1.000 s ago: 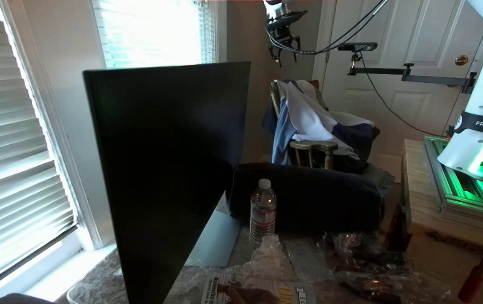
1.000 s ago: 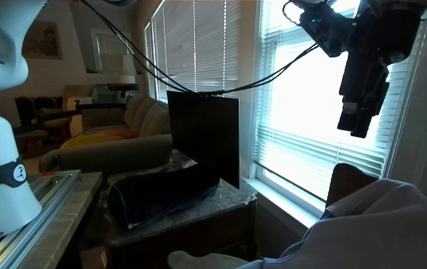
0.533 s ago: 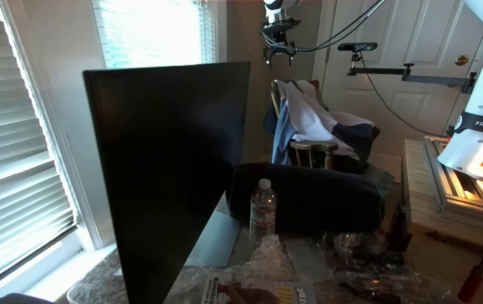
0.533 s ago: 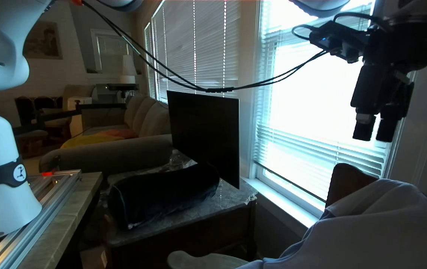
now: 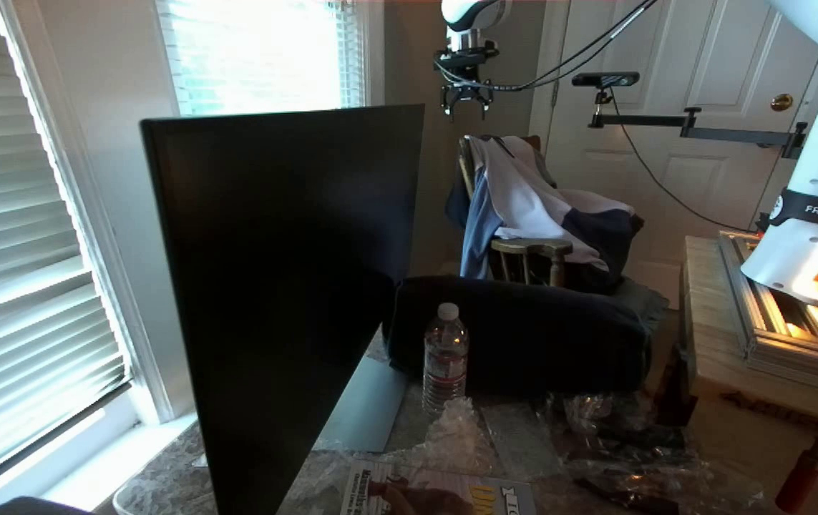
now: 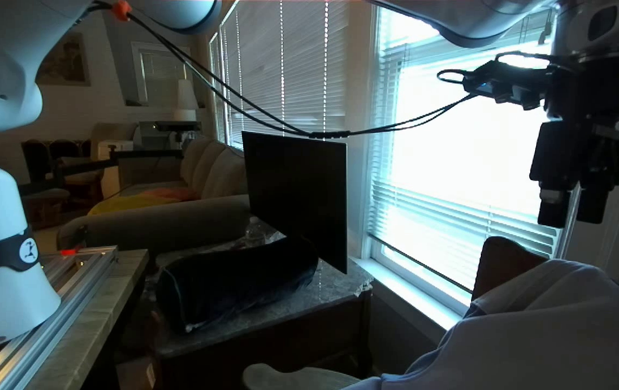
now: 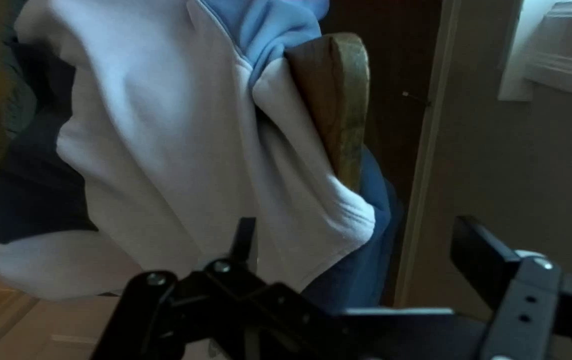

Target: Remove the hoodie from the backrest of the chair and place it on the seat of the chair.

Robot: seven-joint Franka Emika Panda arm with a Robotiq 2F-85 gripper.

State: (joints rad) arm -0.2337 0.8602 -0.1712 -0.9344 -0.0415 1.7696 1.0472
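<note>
In an exterior view the gripper has sunk toward four o'clock, its jaws swung straight to point at six with a gap now showing. The dip in the black cables has slid toward three. The base light has turned from green to amber.

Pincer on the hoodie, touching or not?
Apart: both exterior views show a clear gap between the open pincer and the hoodie below it.
</note>
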